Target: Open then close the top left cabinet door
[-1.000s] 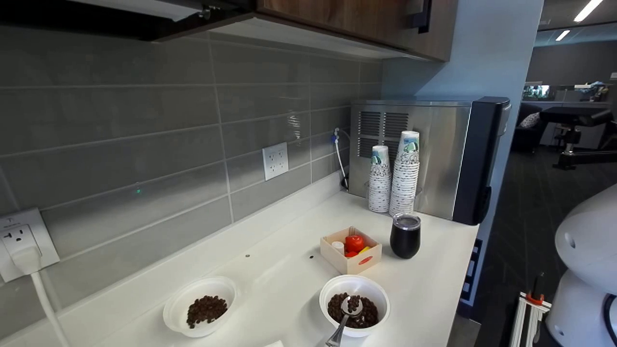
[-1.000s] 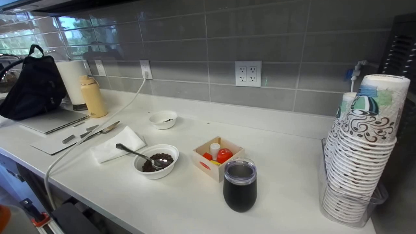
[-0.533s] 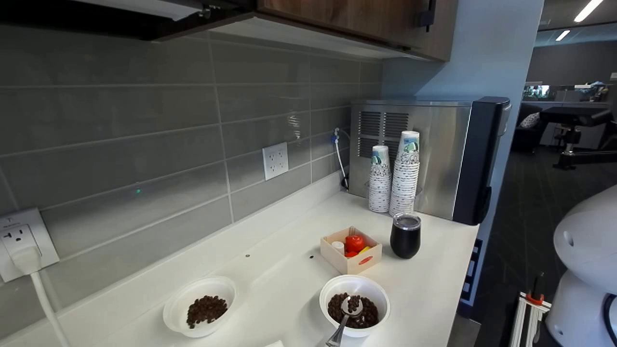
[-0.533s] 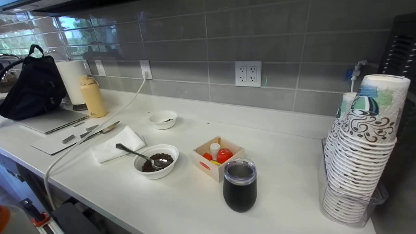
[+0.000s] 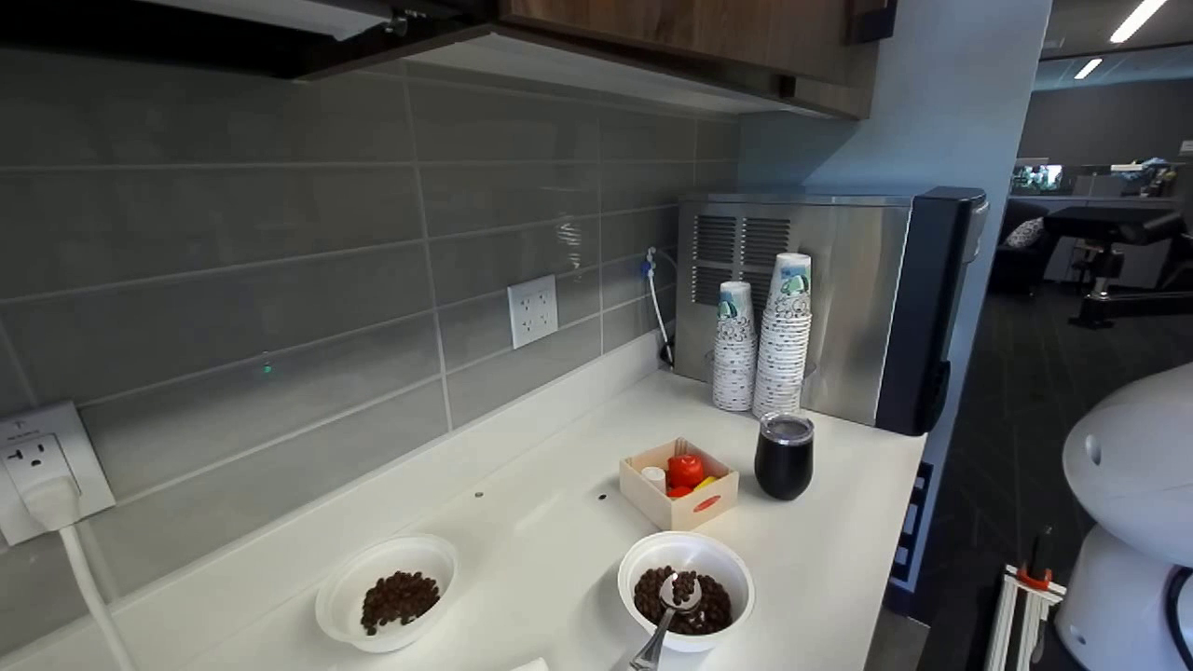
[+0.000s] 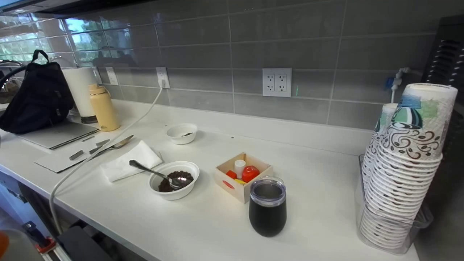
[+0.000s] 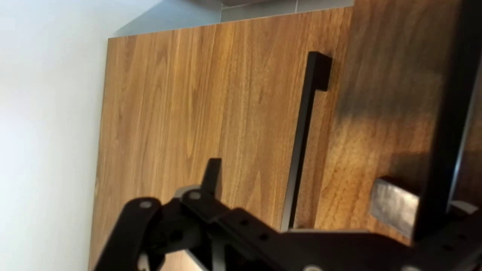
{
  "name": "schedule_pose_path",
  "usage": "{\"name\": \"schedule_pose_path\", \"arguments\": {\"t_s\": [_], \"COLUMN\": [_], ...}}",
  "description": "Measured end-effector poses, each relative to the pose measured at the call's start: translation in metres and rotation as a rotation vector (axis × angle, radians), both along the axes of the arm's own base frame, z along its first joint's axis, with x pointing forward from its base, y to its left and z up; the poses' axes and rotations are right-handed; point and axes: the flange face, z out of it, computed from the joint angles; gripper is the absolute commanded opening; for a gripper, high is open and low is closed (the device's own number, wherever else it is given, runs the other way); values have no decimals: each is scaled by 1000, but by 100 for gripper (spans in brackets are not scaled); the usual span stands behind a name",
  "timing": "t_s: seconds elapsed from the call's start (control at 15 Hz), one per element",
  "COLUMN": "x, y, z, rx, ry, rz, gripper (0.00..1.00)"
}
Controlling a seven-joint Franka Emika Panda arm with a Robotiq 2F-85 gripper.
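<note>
1. Opening is looking like the step in hand, and it's calling for a slow arc, not a straight tug, on the brown wood-grain top left cabinet door (image 5: 685, 30), seemingly standing ajar.
2. The black two-fingered gripper (image 7: 303, 180) is sitting spread wide, one silver-faced finger (image 7: 393, 205) apparently lying behind that door's straight black bar handle (image 7: 453, 113).
3. The door is facing the gripper, just beyond that finger, contact unclear.

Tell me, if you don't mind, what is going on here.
The robot arm is opening the left cabinet door, which stands ajar and has swung further out over the last second. In the wrist view, the gripper is open, with one finger apparently hooked behind the door's black handle. Closing it is yet to come.
</note>
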Motion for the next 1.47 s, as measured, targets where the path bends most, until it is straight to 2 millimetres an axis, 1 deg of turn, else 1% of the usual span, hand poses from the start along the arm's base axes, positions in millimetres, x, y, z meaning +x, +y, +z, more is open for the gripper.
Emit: {"name": "schedule_pose_path", "arguments": {"t_s": [0.27,0.6,1.0,1.47], "x": [-31,-62,-91,-116], "y": [6,14,24,32], "z": [-4,-8,-12,-16], "rx": [0,-9,-40,-70], "ry": [-24,-52,-70,-86], "rz": [-15,-28,-35,-33], "gripper": [100,100,100,100]}}
